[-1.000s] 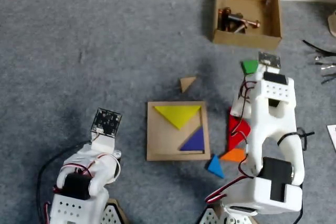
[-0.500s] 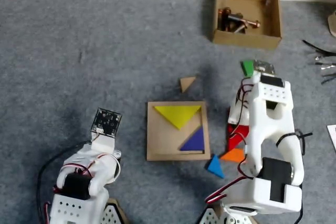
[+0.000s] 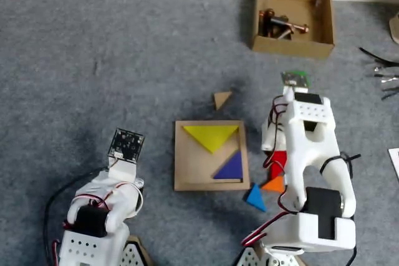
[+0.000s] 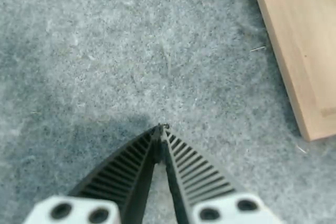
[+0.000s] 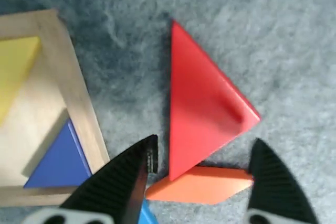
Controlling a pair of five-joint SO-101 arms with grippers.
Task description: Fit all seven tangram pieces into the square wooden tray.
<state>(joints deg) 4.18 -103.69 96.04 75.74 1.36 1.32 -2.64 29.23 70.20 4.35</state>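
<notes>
The square wooden tray (image 3: 179, 154) holds two pieces, a yellow triangle (image 3: 211, 136) and a dark blue piece (image 3: 229, 167), while the cardboard box (image 3: 292, 47) well beyond the tray holds copper-coloured metal parts (image 3: 280, 24). The right gripper (image 5: 205, 148) is spread wide over the red triangle (image 5: 205, 103) and orange piece (image 5: 202, 186), both just outside the tray's edge. The left gripper (image 4: 160, 128) is pinched closed on nothing, near the tray's opposite side.

- Soft, even light lay over the grey table (image 3: 93, 48) in the high view, with a faint dark patch near the tan triangle (image 3: 222, 99).
- A deeper shadow pooled just beside the left claw (image 4: 159, 130).
- The red triangle (image 5: 202, 103) carried a dull, pale sheen.
</notes>
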